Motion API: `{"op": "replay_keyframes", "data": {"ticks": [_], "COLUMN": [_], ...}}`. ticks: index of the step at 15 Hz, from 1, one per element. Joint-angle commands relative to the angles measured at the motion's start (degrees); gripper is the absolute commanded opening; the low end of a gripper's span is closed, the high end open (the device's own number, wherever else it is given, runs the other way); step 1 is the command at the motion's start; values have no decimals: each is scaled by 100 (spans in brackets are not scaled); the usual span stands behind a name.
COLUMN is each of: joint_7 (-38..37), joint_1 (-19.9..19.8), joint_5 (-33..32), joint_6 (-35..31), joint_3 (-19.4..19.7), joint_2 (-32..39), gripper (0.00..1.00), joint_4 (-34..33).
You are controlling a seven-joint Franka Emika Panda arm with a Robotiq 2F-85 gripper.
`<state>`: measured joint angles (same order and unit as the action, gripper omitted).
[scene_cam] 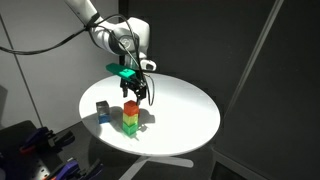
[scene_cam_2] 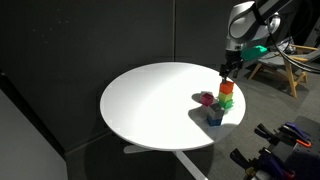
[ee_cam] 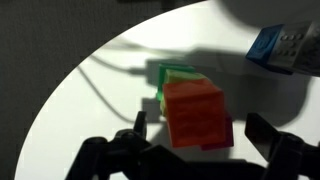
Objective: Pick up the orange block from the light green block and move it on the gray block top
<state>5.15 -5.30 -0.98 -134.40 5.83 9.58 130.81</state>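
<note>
One round white table (scene_cam: 190, 110) fills the scene, set against dark curtains. Near its edge stands a short stack of small cubes. The orange block (scene_cam: 131, 106) is on top, resting squarely on the light green block (scene_cam: 131, 117). In an exterior view a darker green block (scene_cam: 131, 127) appears to sit at the bottom of the stack.

The robot's gripper (scene_cam: 134, 92) hangs straight down, directly over the stack, with its tips close to the orange block's top. In the wrist view the two black fingers (ee_cam: 140, 128) are spread apart, one on each side of the orange block (ee_cam: 195, 112). There is a visible gap between each finger and the cube, so the gripper is holding nothing. An edge of the light green block (ee_cam: 176, 76) peeks out from beneath the orange one.

Close beside the stack, but not touching it, sits a blue block (ee_cam: 268, 44). A pale block that seems to be the gray block (ee_cam: 306, 55) is right against the blue one, cut off by the frame edge; the picture is too blurred to tell whether they touch. In an exterior view the blue block (scene_cam_2: 215, 118) sits in front of the stack, and a small pink block lies just beside it. Nothing lies between the gripper and the orange block.
</note>
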Motion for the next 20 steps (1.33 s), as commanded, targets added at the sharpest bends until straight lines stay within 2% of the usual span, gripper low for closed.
{"op": "replay_keyframes", "data": {"ticks": [1, 15, 16, 17, 20], "joint_7": [243, 223, 218, 199, 76], "joint_1": [-102, -104, -105, -98, -63], "joint_5": [112, 76, 100, 82, 17], "joint_6": [-106, -333, -305, -304, -177], "joint_3": [-26, -58, -68, -67, -54], "joint_2": [76, 492, 512, 530, 548], "gripper": [100, 100, 75, 73, 49], "joint_4": [-14, -118, -127, -131, -152]}}
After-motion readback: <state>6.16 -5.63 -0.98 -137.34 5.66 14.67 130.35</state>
